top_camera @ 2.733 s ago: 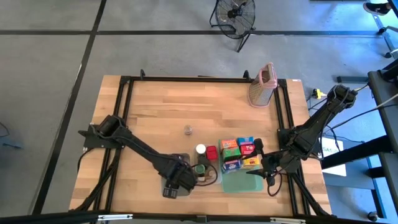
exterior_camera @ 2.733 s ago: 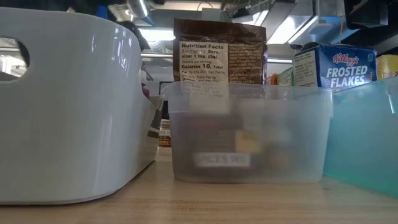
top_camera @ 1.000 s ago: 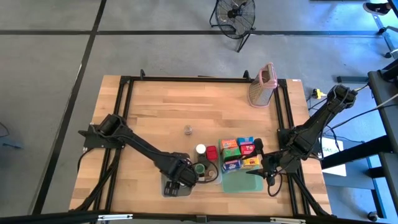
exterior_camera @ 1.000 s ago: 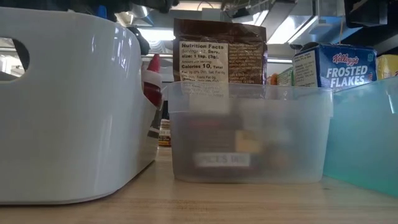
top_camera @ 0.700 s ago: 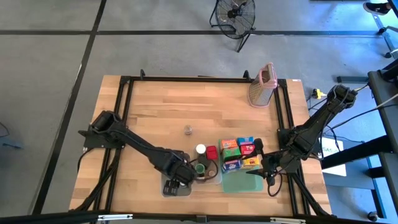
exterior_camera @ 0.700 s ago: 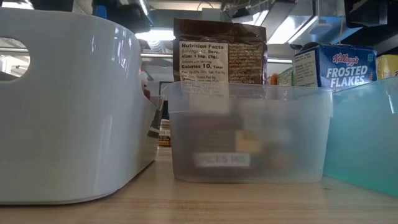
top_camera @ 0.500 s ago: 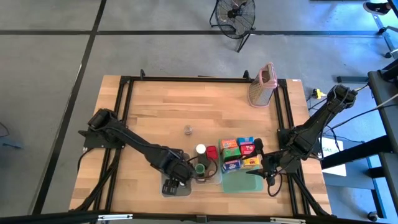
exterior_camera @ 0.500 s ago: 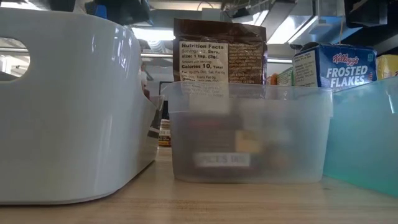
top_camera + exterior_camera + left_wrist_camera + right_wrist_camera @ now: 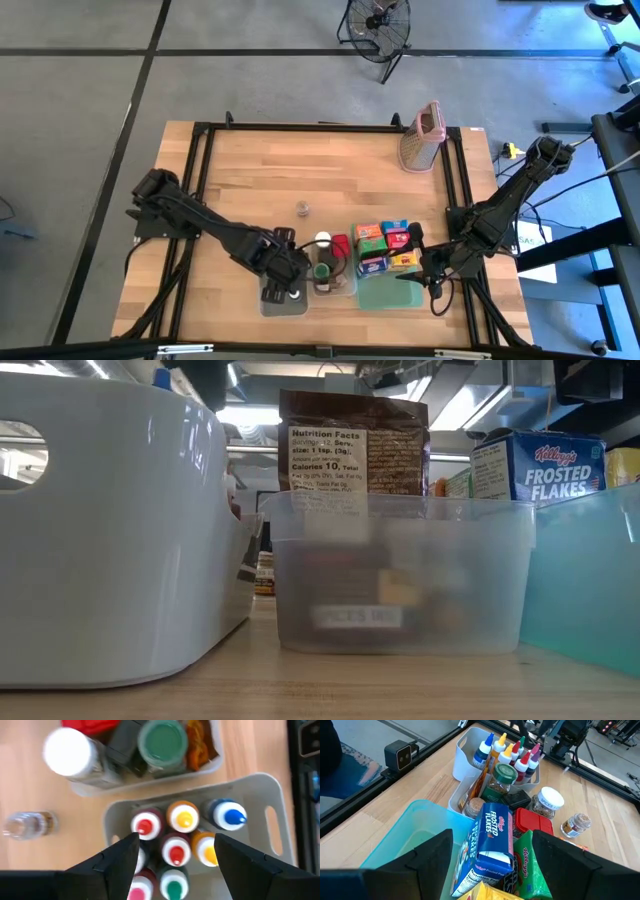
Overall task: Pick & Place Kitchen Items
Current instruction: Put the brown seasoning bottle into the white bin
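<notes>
A: Desk (image 9: 250,170)?
B: Pale wood planks, black frame. Glossy white handled tub (image 9: 260,795) holds round squeeze bottles (image 9: 183,817); clear tub (image 9: 465,790) beside it has the green-capped jar (image 9: 162,740).
A: Cartons?
B: Boxy Frosted Flakes carton (image 9: 492,837) in the teal tray (image 9: 410,845).
A: Hands?
B: Left hand (image 9: 172,855) above the bottles, fingers spread, empty. Right hand (image 9: 492,855) over the tray, spread, empty.

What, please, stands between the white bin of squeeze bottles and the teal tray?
A clear tub holding a green-lidded jar sits between the white bin and the teal tray; the right wrist view shows it best, the low view too.
</notes>
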`<act>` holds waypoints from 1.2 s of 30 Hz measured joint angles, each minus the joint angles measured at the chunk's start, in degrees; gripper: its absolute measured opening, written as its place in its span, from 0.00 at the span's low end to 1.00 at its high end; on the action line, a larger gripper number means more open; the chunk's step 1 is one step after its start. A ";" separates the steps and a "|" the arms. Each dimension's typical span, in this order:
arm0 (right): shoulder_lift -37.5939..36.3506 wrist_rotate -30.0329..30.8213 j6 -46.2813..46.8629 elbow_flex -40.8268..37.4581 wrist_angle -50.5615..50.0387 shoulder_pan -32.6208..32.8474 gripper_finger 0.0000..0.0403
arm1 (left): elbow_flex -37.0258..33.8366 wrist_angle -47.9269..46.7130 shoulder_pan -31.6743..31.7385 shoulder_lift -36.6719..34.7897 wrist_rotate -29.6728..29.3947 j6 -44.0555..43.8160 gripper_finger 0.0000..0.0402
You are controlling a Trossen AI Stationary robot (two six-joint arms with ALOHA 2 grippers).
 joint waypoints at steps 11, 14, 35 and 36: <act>0.00 0.00 0.01 0.00 -0.02 -0.01 0.68 | 0.00 0.01 2.05 -2.36 -7.34 -2.41 0.63; 0.00 0.00 -0.01 0.00 -0.04 0.01 0.68 | 0.00 -0.01 3.35 -2.64 -7.60 -2.45 0.63; 0.00 -0.04 0.28 -0.02 -1.17 0.01 0.68 | -0.05 -2.00 17.13 -2.62 0.96 17.02 0.64; 0.00 -0.04 0.41 -0.01 -1.34 -0.01 0.68 | -0.46 -1.19 18.01 -2.62 1.12 17.35 0.64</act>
